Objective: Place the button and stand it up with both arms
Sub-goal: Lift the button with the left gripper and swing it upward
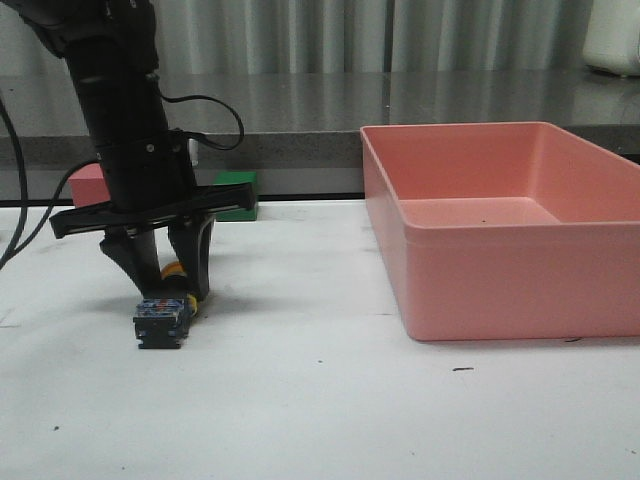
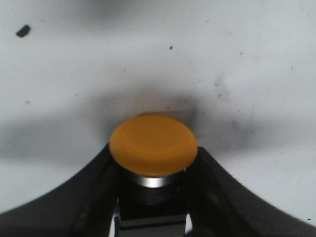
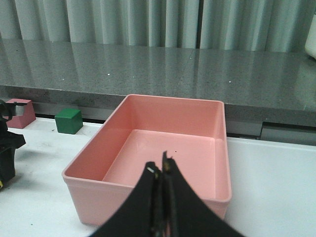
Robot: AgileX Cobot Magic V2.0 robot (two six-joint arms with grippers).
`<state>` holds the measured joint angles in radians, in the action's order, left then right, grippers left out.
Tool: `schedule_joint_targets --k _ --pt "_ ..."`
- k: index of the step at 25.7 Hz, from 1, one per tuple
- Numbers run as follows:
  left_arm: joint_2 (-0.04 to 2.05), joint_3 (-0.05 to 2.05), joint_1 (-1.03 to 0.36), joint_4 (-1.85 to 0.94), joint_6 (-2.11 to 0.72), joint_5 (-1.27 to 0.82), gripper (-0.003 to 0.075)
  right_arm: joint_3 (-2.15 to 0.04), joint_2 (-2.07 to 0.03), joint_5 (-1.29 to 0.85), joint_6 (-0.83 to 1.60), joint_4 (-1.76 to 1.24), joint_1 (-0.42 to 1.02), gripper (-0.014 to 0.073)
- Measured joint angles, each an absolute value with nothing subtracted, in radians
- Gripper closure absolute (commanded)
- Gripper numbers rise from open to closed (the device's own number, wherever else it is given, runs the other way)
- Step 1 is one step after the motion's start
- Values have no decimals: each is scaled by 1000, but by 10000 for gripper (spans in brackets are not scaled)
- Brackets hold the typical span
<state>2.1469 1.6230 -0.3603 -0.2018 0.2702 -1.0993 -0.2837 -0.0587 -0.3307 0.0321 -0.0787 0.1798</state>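
The button (image 1: 162,320) lies on its side on the white table, its black blocky base toward the front camera and its yellow cap (image 2: 153,143) pointing away. My left gripper (image 1: 172,290) reaches down over it with both fingers closing on the button's body just behind the cap. In the left wrist view the cap fills the gap between the black fingers (image 2: 217,192). My right gripper (image 3: 161,169) is shut with nothing in it and hangs in front of the pink bin; the front view does not show it.
A large pink bin (image 1: 500,290) stands on the right of the table, with nothing in it. A green cube (image 1: 237,190) and a red cube (image 1: 88,185) sit at the table's back edge behind the left arm. A grey counter runs beyond.
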Motion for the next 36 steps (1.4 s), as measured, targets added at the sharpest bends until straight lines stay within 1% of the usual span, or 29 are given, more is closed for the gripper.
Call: schedule_joint_targets --k 3,11,15,20,25,27,32,34,36 --pt "2147 1623 -360 -202 259 -1103 638 -284 -59 -331 32 -79 180 654" --pt "2138 1623 -379 -174 210 -1103 638 -284 -59 -331 32 -79 180 654" --pt "2049 1575 -419 -89 202 -1009 638 -284 -59 -331 32 -79 180 654" --pt "1825 1359 -447 -64 198 -729 638 -284 -59 -331 32 -79 180 654" --pt "1527 1008 -447 0 198 -341 638 -284 -59 -331 32 -79 180 654" --pt "1406 864 -447 16 198 -182 638 -284 -59 -331 32 -79 180 654" --pt "1083 513 -447 32 177 320 638 -284 -59 -331 32 -79 180 654" --pt "1006 422 -447 34 147 433 638 -284 -59 -331 32 -79 180 654" --pt "956 367 -447 34 128 479 638 -284 -59 -331 34 -79 180 654"
